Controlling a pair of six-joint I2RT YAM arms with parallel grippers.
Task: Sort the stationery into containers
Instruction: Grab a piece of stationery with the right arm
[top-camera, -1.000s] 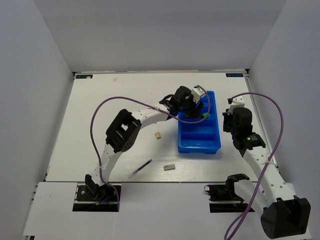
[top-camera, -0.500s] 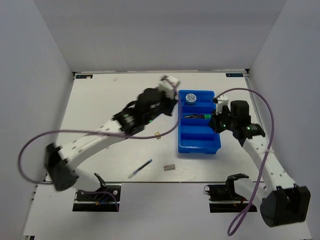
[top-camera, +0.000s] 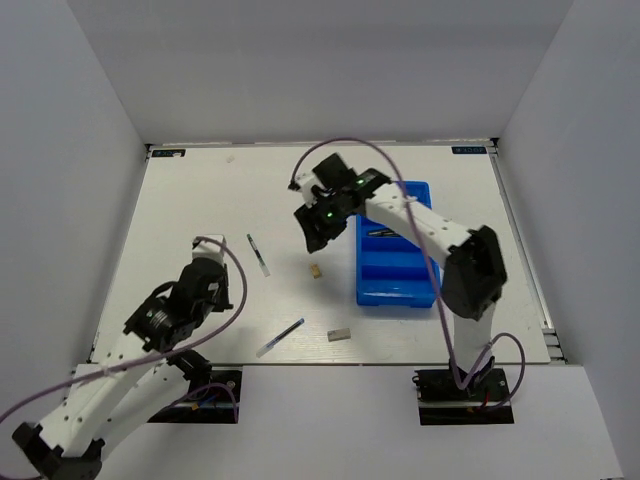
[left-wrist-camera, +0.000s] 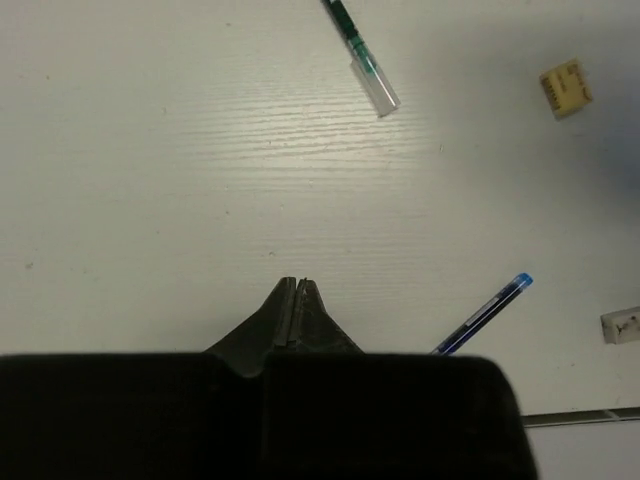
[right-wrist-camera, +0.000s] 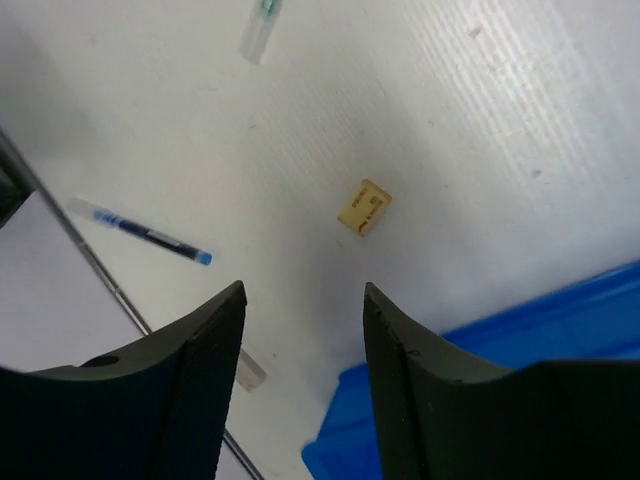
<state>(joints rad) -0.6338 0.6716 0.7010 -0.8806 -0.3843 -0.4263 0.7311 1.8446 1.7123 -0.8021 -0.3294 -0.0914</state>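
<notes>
The blue tray (top-camera: 400, 285) (right-wrist-camera: 560, 340) lies right of centre, its far part covered by my right arm. On the table to its left lie a tan eraser (top-camera: 316, 270) (right-wrist-camera: 365, 207) (left-wrist-camera: 565, 88), a white pen with green ink (top-camera: 258, 255) (left-wrist-camera: 362, 55), a dark-blue pen (top-camera: 281, 338) (left-wrist-camera: 485, 312) (right-wrist-camera: 145, 232) and a grey eraser (top-camera: 339, 335) (left-wrist-camera: 622, 325). My right gripper (top-camera: 315, 232) (right-wrist-camera: 300, 300) hangs open and empty above the table, just beyond the tan eraser. My left gripper (top-camera: 210, 255) (left-wrist-camera: 298, 285) is shut and empty, left of the white pen.
A dark highlighter (top-camera: 375, 232) shows in one tray compartment under the right arm. White walls close the table at the back and sides. Purple cables loop from both arms. The left arm's links lie along the near left corner.
The left arm pulled back from the tray to the near left and its gripper shut. The right arm swung across the tray to its left side and its jaws opened.
</notes>
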